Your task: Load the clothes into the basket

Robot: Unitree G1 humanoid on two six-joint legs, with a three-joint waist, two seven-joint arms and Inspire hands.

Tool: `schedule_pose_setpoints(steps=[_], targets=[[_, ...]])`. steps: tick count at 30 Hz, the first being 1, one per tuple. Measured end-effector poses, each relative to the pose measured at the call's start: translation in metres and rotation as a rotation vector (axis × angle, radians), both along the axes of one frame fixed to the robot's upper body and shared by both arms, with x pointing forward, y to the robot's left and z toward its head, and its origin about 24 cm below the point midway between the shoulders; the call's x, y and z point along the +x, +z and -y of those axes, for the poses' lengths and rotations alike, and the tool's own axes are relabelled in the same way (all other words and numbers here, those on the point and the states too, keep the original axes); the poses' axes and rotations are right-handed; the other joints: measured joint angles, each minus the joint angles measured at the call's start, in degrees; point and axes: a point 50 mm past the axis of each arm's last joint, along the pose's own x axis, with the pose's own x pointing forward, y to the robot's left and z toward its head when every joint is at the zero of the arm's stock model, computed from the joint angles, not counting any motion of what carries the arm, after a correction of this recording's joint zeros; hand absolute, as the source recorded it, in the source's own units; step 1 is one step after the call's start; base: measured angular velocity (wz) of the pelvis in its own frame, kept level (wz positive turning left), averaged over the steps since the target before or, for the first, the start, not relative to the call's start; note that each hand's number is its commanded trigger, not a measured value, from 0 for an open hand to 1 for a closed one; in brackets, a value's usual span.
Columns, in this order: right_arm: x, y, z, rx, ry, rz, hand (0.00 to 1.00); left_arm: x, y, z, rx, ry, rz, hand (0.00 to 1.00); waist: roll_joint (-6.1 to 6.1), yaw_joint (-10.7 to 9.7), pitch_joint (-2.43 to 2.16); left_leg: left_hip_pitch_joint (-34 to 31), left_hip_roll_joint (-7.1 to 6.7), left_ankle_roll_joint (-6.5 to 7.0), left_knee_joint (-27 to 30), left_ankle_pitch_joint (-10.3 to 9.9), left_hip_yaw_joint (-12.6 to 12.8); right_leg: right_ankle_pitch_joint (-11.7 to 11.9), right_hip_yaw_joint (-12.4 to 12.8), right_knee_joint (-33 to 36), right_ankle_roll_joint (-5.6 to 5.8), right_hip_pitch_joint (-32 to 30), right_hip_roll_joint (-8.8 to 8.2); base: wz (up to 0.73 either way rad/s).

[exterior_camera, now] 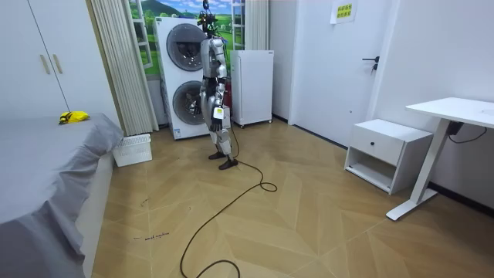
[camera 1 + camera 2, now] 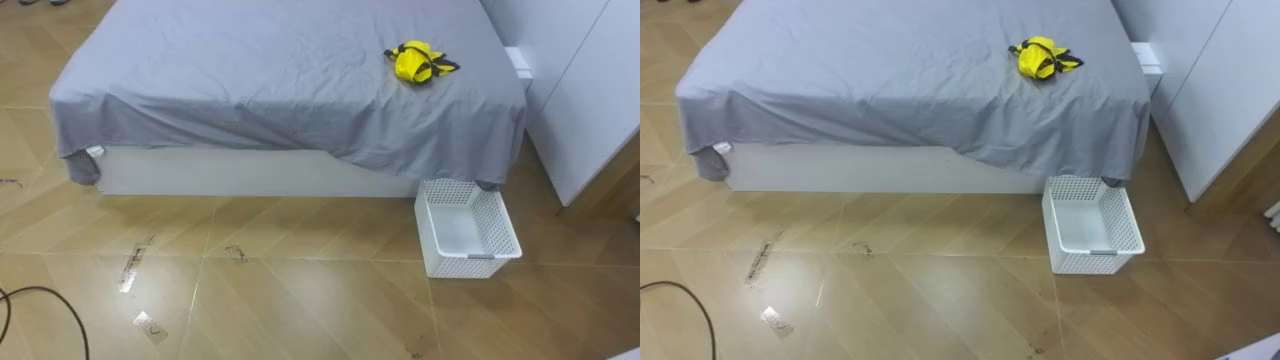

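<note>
The yellow clothes point(image 2: 420, 63) lay on the bed point(image 2: 250, 70) near its corner; the empty basket point(image 2: 468, 232) stood just below, probably for a short carry; whether the far robot's hands point(image 1: 217, 114) were open or closed, I could not tell.

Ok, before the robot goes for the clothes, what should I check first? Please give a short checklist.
1. Yellow garment lies in the open on the bed: ok.
2. White basket stands upright on the floor at the bed's corner: ok.
3. Basket is empty, with room for the garment: ok.
4. Robot within reach of the bed: not ok; in the room view it stands by the stacked washing machines.
5. Floor before the bed has small flat scraps and a black cable: not ok.
</note>
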Motion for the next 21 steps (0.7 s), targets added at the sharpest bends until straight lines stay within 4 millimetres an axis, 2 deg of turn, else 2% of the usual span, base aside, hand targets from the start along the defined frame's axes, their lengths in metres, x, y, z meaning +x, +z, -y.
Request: schedule_pose_setpoints(steps=[21], targets=[[-0.0003, -0.0001, -0.0001, 0.009, -0.002, 0.001, 0.0, -0.0028, -0.0005, -0.0005, -0.032, 0.05, 0.005, 0.0, -0.34, 0.14, 0.04, 0.13, -0.02, 0.0, 0.01, 0.0, 0.14, -0.01, 0.39, -0.01, 0.01, -0.06, 0.0, 0.0]])
